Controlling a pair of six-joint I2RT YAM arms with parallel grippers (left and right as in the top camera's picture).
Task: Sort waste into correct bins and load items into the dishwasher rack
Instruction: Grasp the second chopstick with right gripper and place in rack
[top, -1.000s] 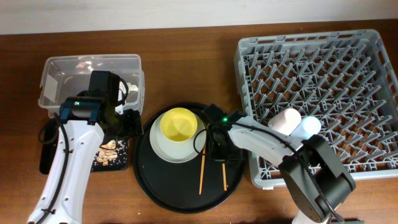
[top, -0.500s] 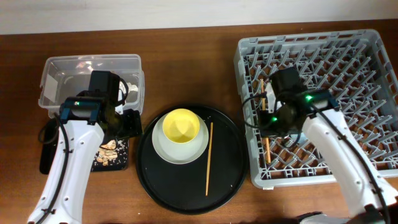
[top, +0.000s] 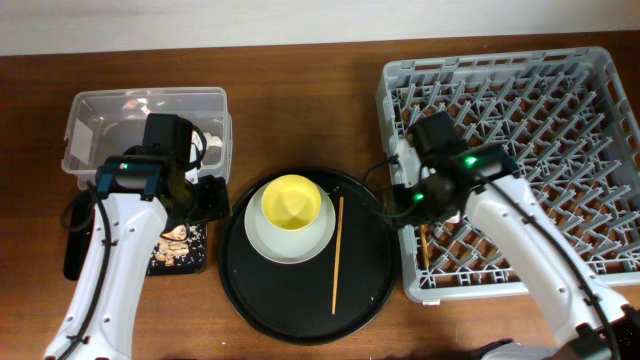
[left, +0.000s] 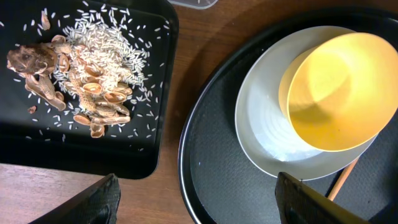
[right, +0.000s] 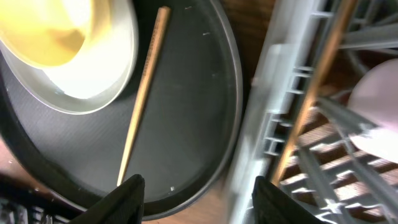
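Right pincer (right: 199, 193) nearer slim brown chopstick (right: 142, 93)

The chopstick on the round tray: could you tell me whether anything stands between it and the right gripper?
Nothing visible does. The chopstick lies bare on the round tray; the open right gripper hangs beside it, the plate on its far side.

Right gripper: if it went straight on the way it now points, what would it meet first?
Probably the right edge of the round black tray, just short of the dishwasher rack's wall; the loose chopstick lies off to one side. Depth is unclear.
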